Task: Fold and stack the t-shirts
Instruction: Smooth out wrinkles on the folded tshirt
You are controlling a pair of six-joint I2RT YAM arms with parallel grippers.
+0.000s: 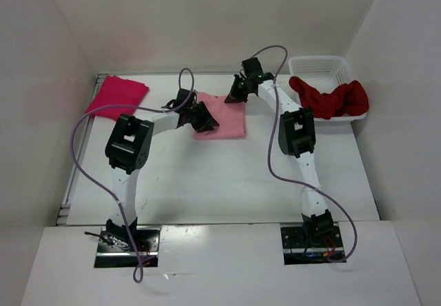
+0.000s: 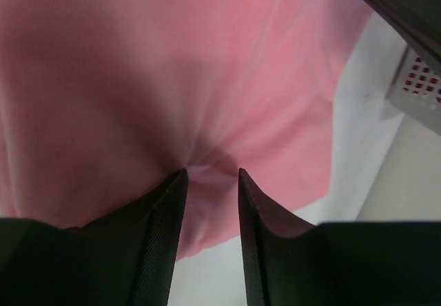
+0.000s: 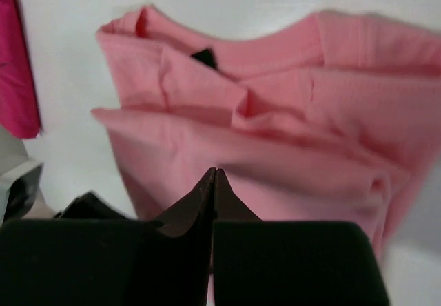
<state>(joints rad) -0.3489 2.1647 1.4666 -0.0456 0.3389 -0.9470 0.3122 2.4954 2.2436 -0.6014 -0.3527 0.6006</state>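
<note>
The light pink t-shirt (image 1: 227, 120) lies folded at the middle back of the table. My left gripper (image 1: 204, 118) is at its left edge. In the left wrist view the left gripper (image 2: 211, 172) is open, its tips pressed on puckered pink cloth (image 2: 172, 65). My right gripper (image 1: 238, 92) hovers at the shirt's far edge. In the right wrist view the right gripper (image 3: 215, 171) is shut, with the folded shirt (image 3: 289, 113) just beyond its tips. The crimson-pink t-shirt (image 1: 117, 96) lies folded at the back left. The dark red t-shirt (image 1: 331, 99) hangs crumpled over the basket's rim.
A white mesh basket (image 1: 318, 66) stands at the back right by the wall. White walls close in the table on three sides. Purple cables loop over both arms. A corner of the basket (image 2: 420, 85) shows in the left wrist view.
</note>
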